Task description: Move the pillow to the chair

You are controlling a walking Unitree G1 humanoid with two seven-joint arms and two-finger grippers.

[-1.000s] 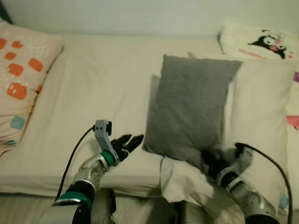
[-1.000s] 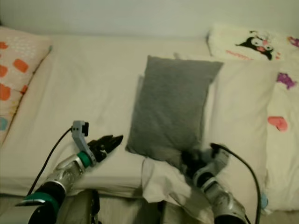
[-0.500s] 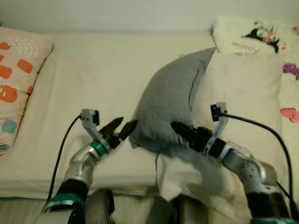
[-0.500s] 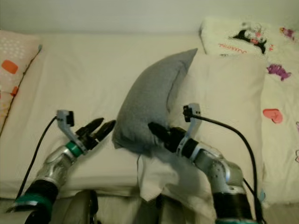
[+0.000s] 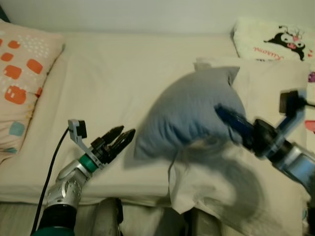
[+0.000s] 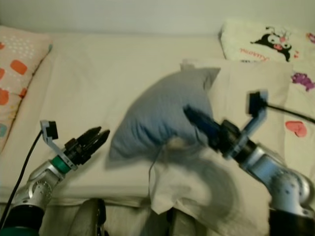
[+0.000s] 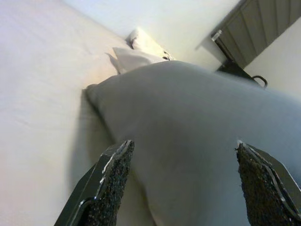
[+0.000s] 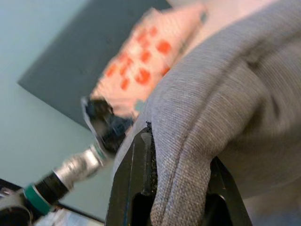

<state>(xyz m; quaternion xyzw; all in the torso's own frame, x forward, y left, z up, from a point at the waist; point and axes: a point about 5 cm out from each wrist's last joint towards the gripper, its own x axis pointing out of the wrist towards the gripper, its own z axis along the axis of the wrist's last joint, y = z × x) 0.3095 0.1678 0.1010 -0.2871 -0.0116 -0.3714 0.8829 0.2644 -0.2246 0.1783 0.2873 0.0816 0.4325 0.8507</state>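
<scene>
Right gripper fingers pinch the soft, light pillow at its 3 o'clock edge; left gripper open at 9 o'clock.

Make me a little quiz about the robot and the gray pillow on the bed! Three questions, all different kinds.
1. True or false: the right gripper is pinching the gray pillow.
2. The left gripper is: A) open beside the pillow, B) shut on the pillow, C) holding the orange-spotted pillow.
3. Fill in: the gray pillow is partly lifted above the white ____.

Key: 1 true; 2 A; 3 bed.
</scene>
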